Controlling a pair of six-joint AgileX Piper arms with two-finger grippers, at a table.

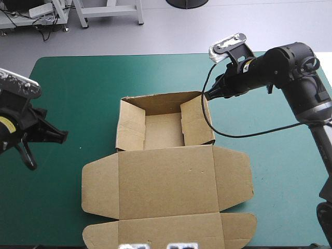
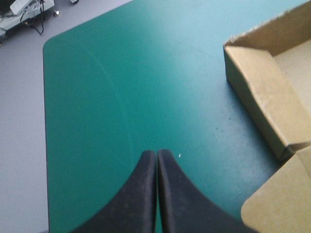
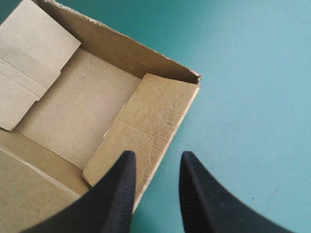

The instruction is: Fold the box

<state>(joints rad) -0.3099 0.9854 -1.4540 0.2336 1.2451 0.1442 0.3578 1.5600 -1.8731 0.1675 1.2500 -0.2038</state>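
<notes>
High view is showing you the brown cardboard box (image 1: 165, 179) centred on the teal-green counter (image 1: 78, 93): probably light, stiff. Take its wall edge (image 3: 181, 104), where your released right end effector (image 3: 156, 155) is hanging; left end effector (image 2: 157, 153) clenched.

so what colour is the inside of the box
Plain brown, no print; the box shows best in the right wrist view.

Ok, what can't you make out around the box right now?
High view: the brown cardboard box has its near lid flap cut off by the picture's edge; the black-finned right gripper is too small to judge contact.
Right wrist view: a finger covers the side wall's corner.
Left wrist view: most of the box out of frame.
</notes>
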